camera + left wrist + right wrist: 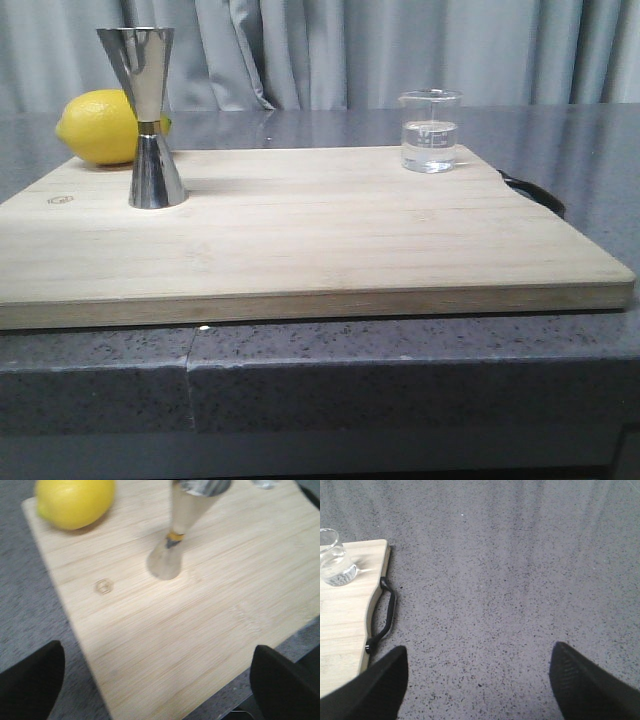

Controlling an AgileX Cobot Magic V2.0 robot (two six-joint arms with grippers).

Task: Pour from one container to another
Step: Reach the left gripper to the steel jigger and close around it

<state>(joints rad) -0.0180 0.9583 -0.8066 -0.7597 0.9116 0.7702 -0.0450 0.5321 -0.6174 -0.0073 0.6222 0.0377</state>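
A small clear glass beaker (430, 131) holding clear liquid stands near the back right corner of the wooden cutting board (300, 240). The tall steel jigger (148, 115) with a gold waist band stands upright at the board's back left. In the left wrist view the jigger (177, 535) is ahead of my left gripper (157, 680), which is open above the board with nothing between its fingers. My right gripper (477, 680) is open over bare grey counter, the beaker (334, 559) off to one side on the board corner. Neither gripper shows in the front view.
A yellow lemon (102, 127) lies behind the jigger at the board's back left corner. A black handle (535, 192) sticks out of the board's right edge. The board rests on a speckled grey counter (400, 370), with a grey curtain behind.
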